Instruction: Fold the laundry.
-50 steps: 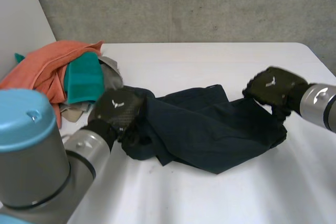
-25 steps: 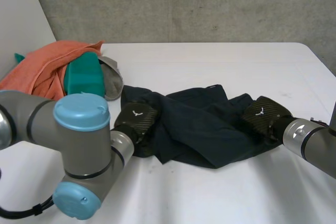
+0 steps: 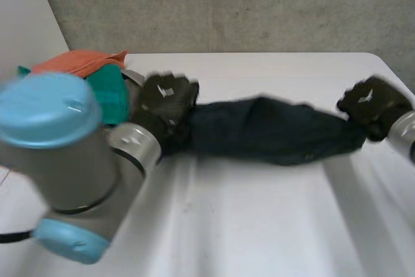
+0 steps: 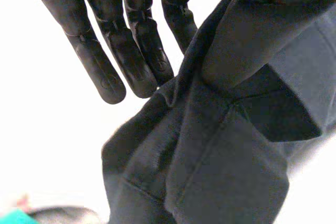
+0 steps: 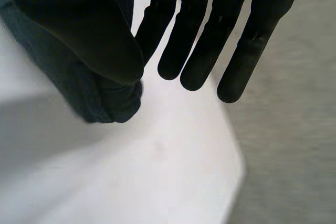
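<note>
From the head view, the dark garment (image 3: 272, 135) is held up, drawn out long above the middle of the white bench (image 3: 259, 225). The left hand (image 3: 170, 97) is on its 9 o'clock end and the right hand (image 3: 371, 100) on its 3 o'clock end. The cloth hangs clear of the bench. At about 10 o'clock, waiting laundry sits heaped straight on the bench, with no container holding it: an orange cloth (image 3: 78, 61), a teal cloth (image 3: 109, 95) and a grey cloth (image 3: 133, 77).

In the left wrist view the fingers (image 4: 102, 66) are straight and close together. The thumb (image 4: 247, 35) presses a bunched edge of the garment against them, and the rest falls away below the palm in creased layers.

In the right wrist view the fingers (image 5: 191, 40) are straight and slightly spread. The thumb (image 5: 79, 24) bears down on a wadded end of the garment (the grip looks slight), which sits at its tip.

My guess is that this is the stretching-out step, before any fold. Next the garment needs laying flat and smoothing, keeping both pinches firm so neither end slips.
</note>
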Controlling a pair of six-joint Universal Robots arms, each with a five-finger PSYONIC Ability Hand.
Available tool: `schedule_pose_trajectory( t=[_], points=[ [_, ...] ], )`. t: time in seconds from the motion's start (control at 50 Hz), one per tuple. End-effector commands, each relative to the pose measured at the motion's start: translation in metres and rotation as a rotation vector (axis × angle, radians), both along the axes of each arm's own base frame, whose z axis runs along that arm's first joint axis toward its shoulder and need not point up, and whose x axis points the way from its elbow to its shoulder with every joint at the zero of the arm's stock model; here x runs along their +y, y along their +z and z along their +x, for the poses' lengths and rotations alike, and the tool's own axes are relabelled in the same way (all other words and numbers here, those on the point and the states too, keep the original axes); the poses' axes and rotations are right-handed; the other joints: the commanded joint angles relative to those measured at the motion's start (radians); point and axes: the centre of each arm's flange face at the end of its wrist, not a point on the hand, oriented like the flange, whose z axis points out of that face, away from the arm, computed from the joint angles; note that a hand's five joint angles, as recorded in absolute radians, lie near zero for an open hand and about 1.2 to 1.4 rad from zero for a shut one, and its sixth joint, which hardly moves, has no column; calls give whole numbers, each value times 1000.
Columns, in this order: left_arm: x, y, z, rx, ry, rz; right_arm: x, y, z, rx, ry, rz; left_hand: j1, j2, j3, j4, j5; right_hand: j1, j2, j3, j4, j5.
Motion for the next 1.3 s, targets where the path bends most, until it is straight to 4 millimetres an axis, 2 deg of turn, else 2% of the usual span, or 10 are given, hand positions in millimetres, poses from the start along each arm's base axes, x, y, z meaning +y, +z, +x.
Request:
schedule_pose_trajectory(
  t=[0.02, 0.16, 0.42, 0.54, 0.66, 0.72, 0.84, 1.02, 1.12, 1.3],
  points=[
    [29, 80, 29, 107, 0, -157, 26, 78, -2, -89, -11, -125, 278, 205, 217, 201, 245, 258, 221, 205, 196, 236],
    [20, 59, 32, 65, -17, -90, 39, 87, 1, -205, 18, -71, 278, 205, 217, 201, 245, 258, 221, 205, 196, 236],
    [-71, -40, 11, -71, 67, 90, -20, -6, 12, -246, -8, 259, 278, 205, 217, 201, 245, 258, 221, 205, 196, 236],
    [-138, 22, -18, 75, 91, -222, -71, 27, 43, -349, -22, -67, 278, 205, 217, 201, 245, 258, 221, 205, 196, 236],
    [-163, 123, -17, 289, 127, -652, -97, 125, 57, -597, 3, -652, 278, 205, 217, 201, 245, 258, 221, 205, 196, 236],
    [-162, 145, -14, 336, 119, -747, -93, 158, 56, -671, 28, -831, 278, 205, 217, 201, 245, 258, 221, 205, 196, 236],
    [-152, 151, -9, 344, 106, -753, -80, 161, 72, -694, 74, -817, 278, 205, 217, 201, 245, 258, 221, 205, 196, 236],
    [-127, 92, -8, 232, 34, -565, -64, 93, 79, -598, 70, -454, 278, 205, 217, 201, 245, 253, 216, 201, 192, 231],
    [-89, 72, -8, 184, -72, -489, -63, 58, 74, -599, 75, -238, 278, 205, 217, 201, 245, -916, -954, -969, -978, -939],
    [-20, 77, -4, 168, -166, -412, -71, 3, 77, -586, 253, 128, 278, 205, 217, 201, 245, -964, -1001, -1016, -1025, -986]
  ],
)
